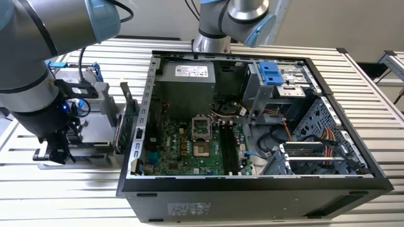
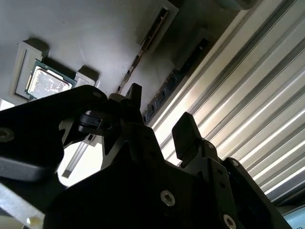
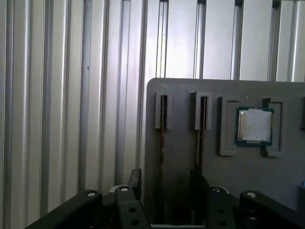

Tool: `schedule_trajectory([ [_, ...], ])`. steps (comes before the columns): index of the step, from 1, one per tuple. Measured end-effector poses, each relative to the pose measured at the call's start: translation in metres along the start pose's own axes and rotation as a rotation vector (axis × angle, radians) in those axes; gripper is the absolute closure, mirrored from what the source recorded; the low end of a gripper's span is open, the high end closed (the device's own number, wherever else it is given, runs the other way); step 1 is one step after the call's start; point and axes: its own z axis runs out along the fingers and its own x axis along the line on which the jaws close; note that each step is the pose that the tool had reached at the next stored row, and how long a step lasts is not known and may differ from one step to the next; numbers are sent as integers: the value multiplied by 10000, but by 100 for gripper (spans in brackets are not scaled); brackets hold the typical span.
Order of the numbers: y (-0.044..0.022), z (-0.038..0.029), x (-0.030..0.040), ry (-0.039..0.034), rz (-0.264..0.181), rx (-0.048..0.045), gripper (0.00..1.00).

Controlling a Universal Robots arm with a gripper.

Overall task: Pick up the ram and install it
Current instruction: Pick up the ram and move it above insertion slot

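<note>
Two ram sticks stand on edge in slots of a grey holder (image 3: 181,95) lying on the slatted table. My gripper (image 3: 166,183) hangs open just above the holder. One ram stick (image 3: 163,143) (image 2: 174,83) runs into the gap between the fingers. The other ram stick (image 3: 200,133) (image 2: 143,45) lines up with the finger (image 3: 198,183) on the processor's side. In the exterior view the gripper (image 1: 58,153) is at the exterior view's left, over the holder (image 1: 94,142) and beside the open computer case (image 1: 252,189). The black memory slots (image 1: 228,146) on the motherboard hold nothing.
A processor chip (image 3: 255,125) (image 2: 47,82) lies in a recess of the holder near the sticks. A green card (image 1: 130,118) stands upright between the holder and the case wall. The arm's base (image 1: 211,42) stands behind the case. Cables and drive cages fill the case's right half.
</note>
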Motion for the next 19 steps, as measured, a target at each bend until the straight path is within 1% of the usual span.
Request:
schedule_trajectory([
  [13,-6,155,-4,0,-1,0,0],
  [16,-7,176,-4,1,-1,-2,0],
  [19,-7,182,-5,2,0,-2,0],
])
